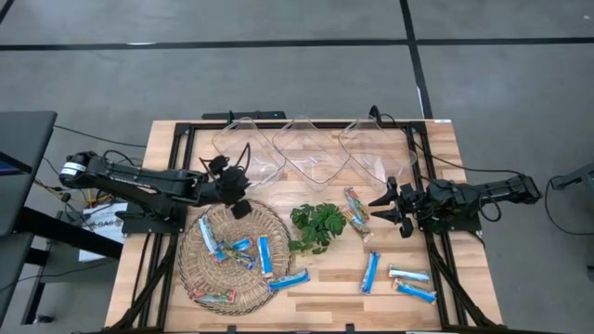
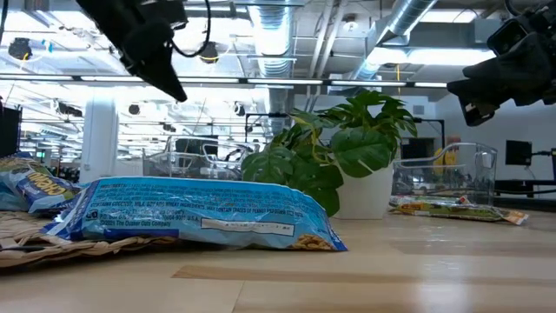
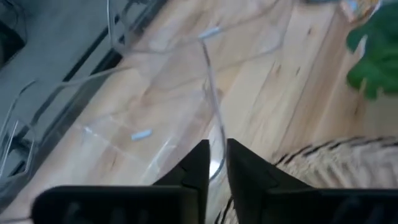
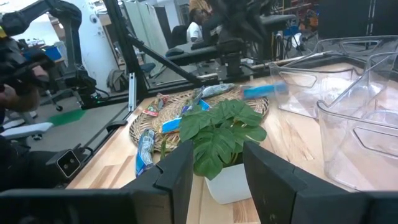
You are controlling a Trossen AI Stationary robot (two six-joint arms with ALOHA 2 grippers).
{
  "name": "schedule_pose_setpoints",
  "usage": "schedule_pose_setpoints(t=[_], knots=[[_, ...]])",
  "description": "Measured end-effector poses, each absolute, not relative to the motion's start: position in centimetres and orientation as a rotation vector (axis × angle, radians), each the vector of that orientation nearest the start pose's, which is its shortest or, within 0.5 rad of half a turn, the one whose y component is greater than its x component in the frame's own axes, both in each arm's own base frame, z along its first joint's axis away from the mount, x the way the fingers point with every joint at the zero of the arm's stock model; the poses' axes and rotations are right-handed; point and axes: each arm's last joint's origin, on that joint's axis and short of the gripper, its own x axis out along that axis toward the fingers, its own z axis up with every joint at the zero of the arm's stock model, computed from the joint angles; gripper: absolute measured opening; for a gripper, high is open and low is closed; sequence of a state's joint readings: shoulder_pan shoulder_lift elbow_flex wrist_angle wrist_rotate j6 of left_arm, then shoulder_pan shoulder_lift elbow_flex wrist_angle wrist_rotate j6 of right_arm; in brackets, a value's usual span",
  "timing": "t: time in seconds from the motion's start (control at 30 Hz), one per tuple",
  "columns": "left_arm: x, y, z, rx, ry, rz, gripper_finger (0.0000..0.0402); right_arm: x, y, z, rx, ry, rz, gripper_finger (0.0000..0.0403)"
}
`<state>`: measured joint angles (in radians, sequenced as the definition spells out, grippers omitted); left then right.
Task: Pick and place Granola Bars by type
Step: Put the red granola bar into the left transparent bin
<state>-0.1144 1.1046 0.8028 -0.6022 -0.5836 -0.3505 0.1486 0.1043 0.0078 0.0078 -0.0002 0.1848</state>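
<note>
Several blue-and-white granola bars (image 1: 264,255) lie on a round wicker tray (image 1: 190,264), and one multicoloured bar (image 1: 213,297) lies at its near rim. Another blue bar (image 2: 200,213) rests half on the tray's rim. Three blue bars (image 1: 408,275) lie flat on the table's right. Two multicoloured bars lie beside the plant. My left gripper (image 1: 239,204) hangs shut and empty over the tray's far rim (image 3: 216,158). In the right wrist view a blurred blue bar (image 4: 264,91) shows below it. My right gripper (image 1: 385,211) is open and empty (image 4: 214,165), right of the multicoloured bars.
Three clear plastic bins (image 1: 311,153) stand in a row along the table's far side; the left one's corner (image 3: 208,43) is just beyond my left gripper. A small leafy potted plant (image 1: 317,225) stands mid-table between tray and right gripper. Bare wood lies near the table's near edge.
</note>
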Motion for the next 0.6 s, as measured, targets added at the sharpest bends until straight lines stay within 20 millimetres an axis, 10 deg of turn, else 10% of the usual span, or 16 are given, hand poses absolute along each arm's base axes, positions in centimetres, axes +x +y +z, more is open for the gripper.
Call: schedule_pose_setpoints(t=[0.3, 0.6], knots=[[19.3, -2.6, 23.8, -0.116, 0.990, 0.465, 0.0013, 10.2, 1.5, 15.9, 0.178, 0.102, 0.140, 0.0134], [16.7, -2.8, 19.3, -0.286, 1.059, 0.730, 0.0024, 10.2, 1.5, 15.9, 0.178, 0.102, 0.140, 0.0134]])
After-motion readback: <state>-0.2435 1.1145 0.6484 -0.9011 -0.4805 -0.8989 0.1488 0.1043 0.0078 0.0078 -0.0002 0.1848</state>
